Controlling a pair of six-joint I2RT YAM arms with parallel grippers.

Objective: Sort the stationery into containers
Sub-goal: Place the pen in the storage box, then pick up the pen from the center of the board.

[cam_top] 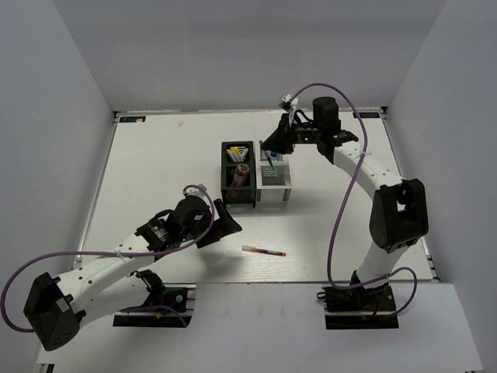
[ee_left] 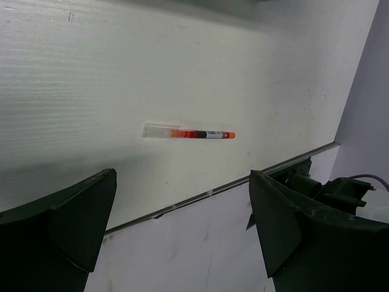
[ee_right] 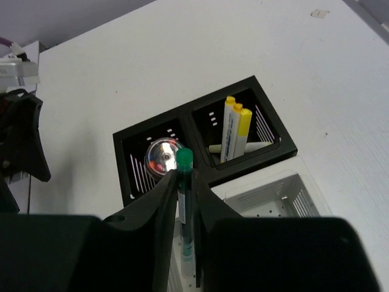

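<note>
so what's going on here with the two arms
The right claw is shut on a green pen, holding it upright over the white box. The joined black box holds yellow-tipped markers in one compartment and a round shiny-topped item in the other. The left claw hangs open and empty above a red pen lying on the table.
</note>
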